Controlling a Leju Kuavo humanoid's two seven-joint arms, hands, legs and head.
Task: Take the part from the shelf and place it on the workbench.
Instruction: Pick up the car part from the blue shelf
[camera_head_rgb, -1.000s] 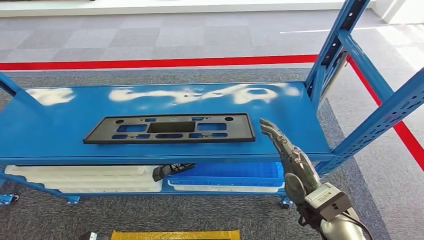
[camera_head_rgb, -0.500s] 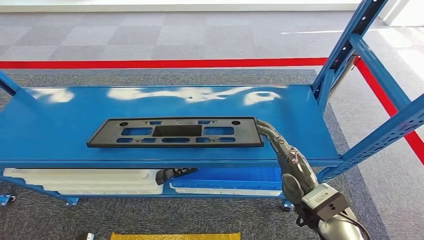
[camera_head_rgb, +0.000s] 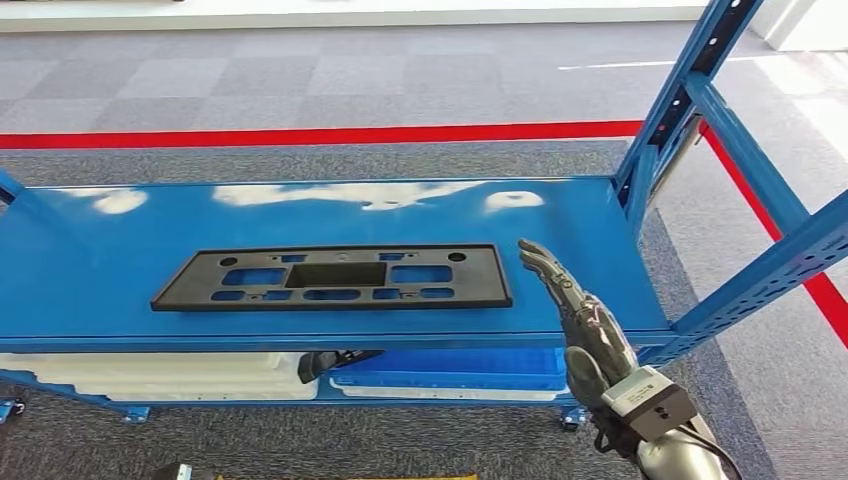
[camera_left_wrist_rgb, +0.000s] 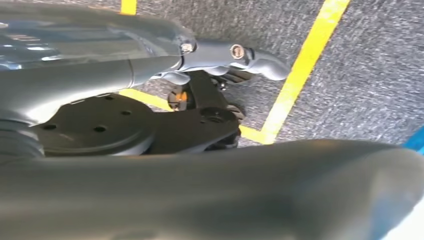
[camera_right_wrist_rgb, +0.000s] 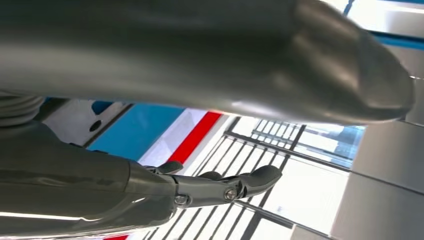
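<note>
A flat black part (camera_head_rgb: 335, 277) with several cutouts lies lengthwise on the blue shelf (camera_head_rgb: 580, 225), near its front edge. My right hand (camera_head_rgb: 578, 318) reaches up from below with its fingers stretched out. Its fingertips (camera_head_rgb: 528, 250) sit just off the part's right end, with a narrow gap between them. It holds nothing; in the right wrist view the right hand (camera_right_wrist_rgb: 150, 185) shows straight fingers and a thumb held apart. In the left wrist view my left hand (camera_left_wrist_rgb: 150, 65) hangs low over the carpet, fingers extended and empty.
Blue shelf uprights (camera_head_rgb: 690, 100) rise at the right, close to my right arm. Under the shelf sit white trays (camera_head_rgb: 150, 365) and a blue bin (camera_head_rgb: 460, 365). A red line (camera_head_rgb: 300, 135) crosses the carpet beyond the shelf. Yellow tape (camera_left_wrist_rgb: 300, 65) marks the floor by my left hand.
The view has shifted slightly. Half a second ago my right fingertips met the part's right end; now they stand a little clear of it. The part stays in place on the shelf.
</note>
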